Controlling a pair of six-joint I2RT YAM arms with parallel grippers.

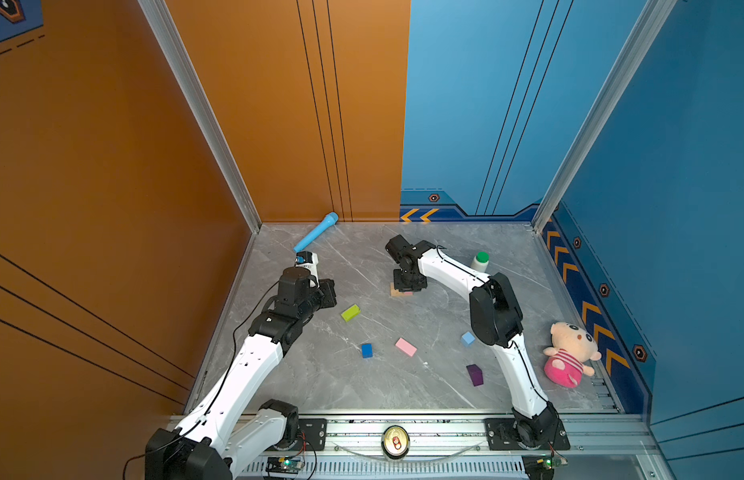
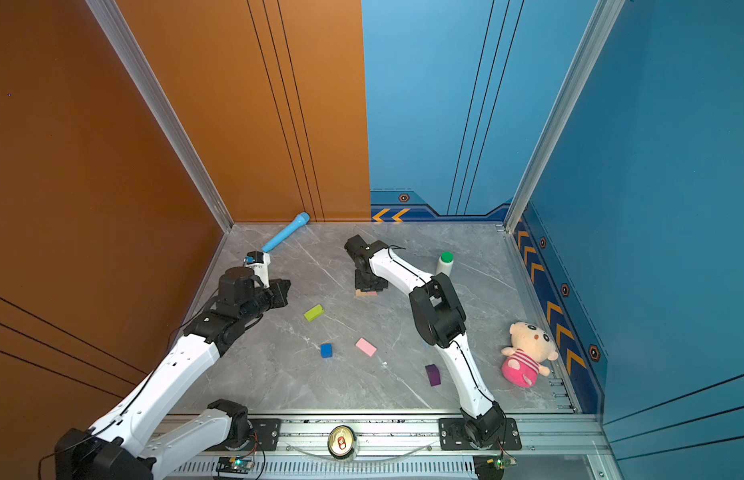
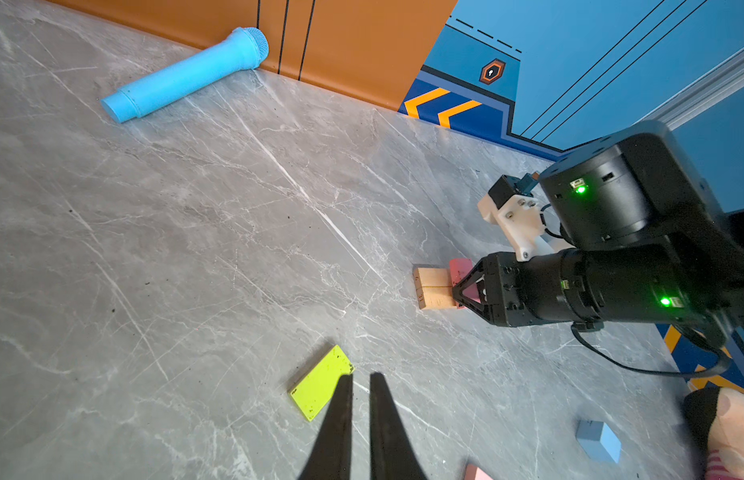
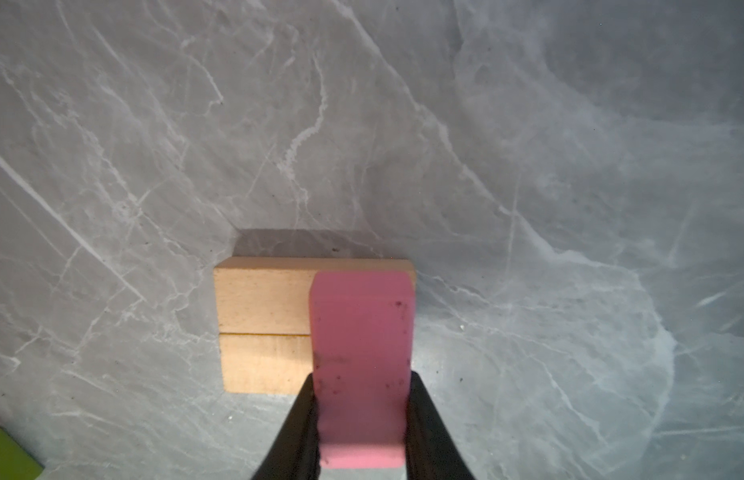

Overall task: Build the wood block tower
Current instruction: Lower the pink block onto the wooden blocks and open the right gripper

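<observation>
Two tan bars (image 4: 262, 324) lie side by side on the grey table as the tower's base. My right gripper (image 4: 362, 378) is shut on a pink bar (image 4: 362, 332), held low over the right end of the tan bars (image 1: 397, 293); whether they touch I cannot tell. My left gripper (image 3: 361, 376) is shut and holds nothing, its tips high above the table near the lime-green bar (image 3: 320, 384). Loose on the table in a top view are a dark-blue cube (image 1: 366, 350), a second pink bar (image 1: 405, 347), a light-blue cube (image 1: 467, 338) and a dark-purple block (image 1: 475, 375).
A light-blue toy microphone (image 1: 316, 232) lies against the back wall. A white bottle with a green cap (image 1: 480, 262) stands at the back right. A plush doll (image 1: 569, 353) sits by the right wall. A can (image 1: 396, 442) rests on the front rail.
</observation>
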